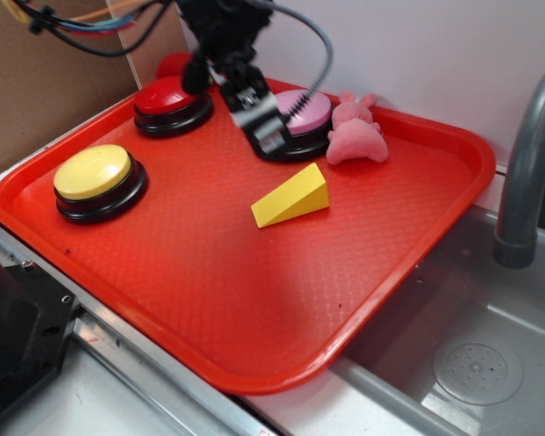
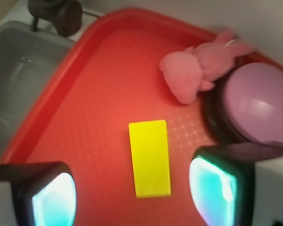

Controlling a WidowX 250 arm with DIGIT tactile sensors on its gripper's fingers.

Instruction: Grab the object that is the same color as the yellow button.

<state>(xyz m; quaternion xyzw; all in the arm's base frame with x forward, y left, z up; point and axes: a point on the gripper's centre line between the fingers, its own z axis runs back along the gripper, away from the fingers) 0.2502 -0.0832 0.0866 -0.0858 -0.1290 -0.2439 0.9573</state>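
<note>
1. The yellow wedge lies near the middle of the red tray, resting on a flat side with its thick end toward the pink plush toy and its thin end toward the tray's near-left part. It touches nothing else.

2. The yellow button sits by the tray's left edge, well apart from the wedge; it only gives the colour to match. The red button and the pink button stand along the far side.

3. The pincer hangs above the tray, just in front of the pink button and up-left of the wedge in the exterior view. Its jaws stand wide apart and hold nothing.

4. In the wrist view the wedge shows between the two fingertips, a little nearer the right-hand one, and slightly ahead of them. Its long axis runs nearly up and down that picture, so roughly crosswise to the line joining the fingers.

5. My judgement: that alignment suits a grip across the wedge's narrow width. The coming move looks mainly like a descent, with a small shift forward to centre the wedge between the jaws.

6. The pink button and plush toy lie just beside the right finger's path, so a drift that way could bump them.
</note>
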